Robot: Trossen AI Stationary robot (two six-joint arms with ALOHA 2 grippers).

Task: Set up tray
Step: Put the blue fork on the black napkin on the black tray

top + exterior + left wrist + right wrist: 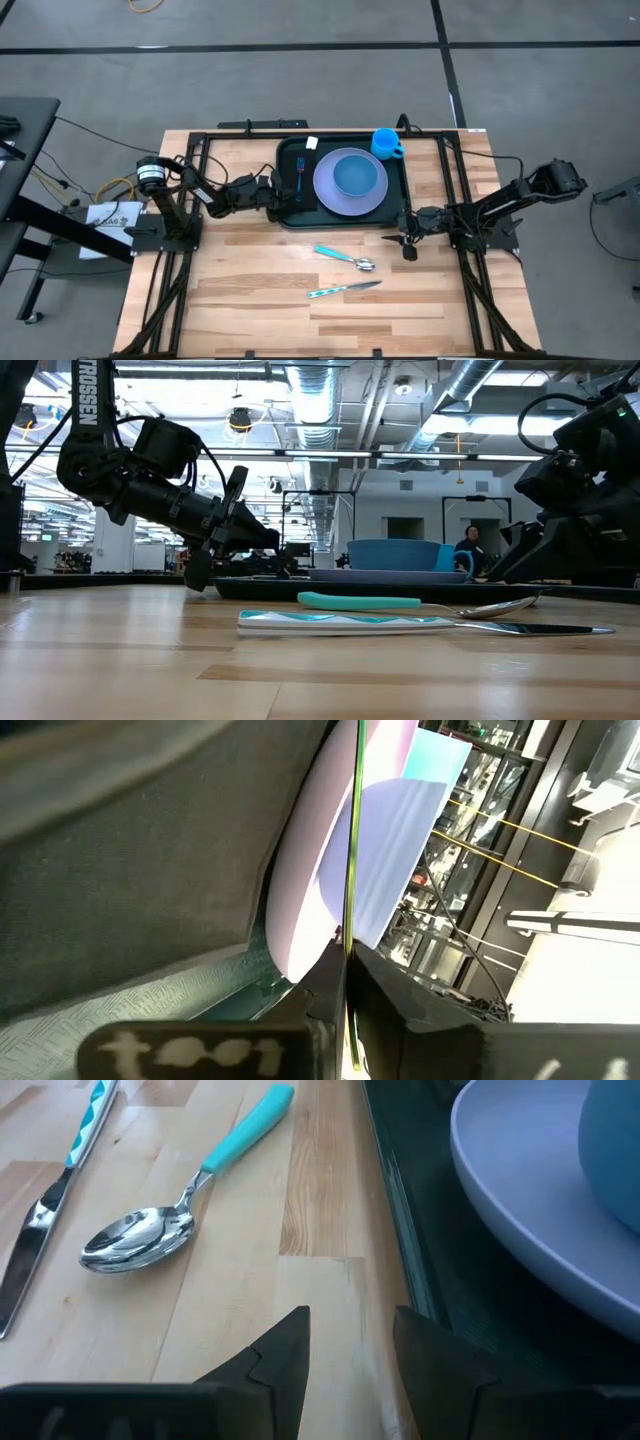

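My left gripper (272, 200) was clamped shut on the fork over the left part of the tray (292, 219), which sat at the table's far middle under the lavender plate (330, 199) and blue bowl (357, 177). My right gripper (407, 240) hung open just beside its right corner, empty. I judged the fork stiff, slick, thin: grip the handle. My right wrist view alone showed the spoon (140, 1240) up close.

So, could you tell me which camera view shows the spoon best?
The right wrist view: the spoon lies close, bowl and teal handle both plain. The high view shows it small, on the table between tray and knife. The low view shows it edge-on; the left wrist view misses it.
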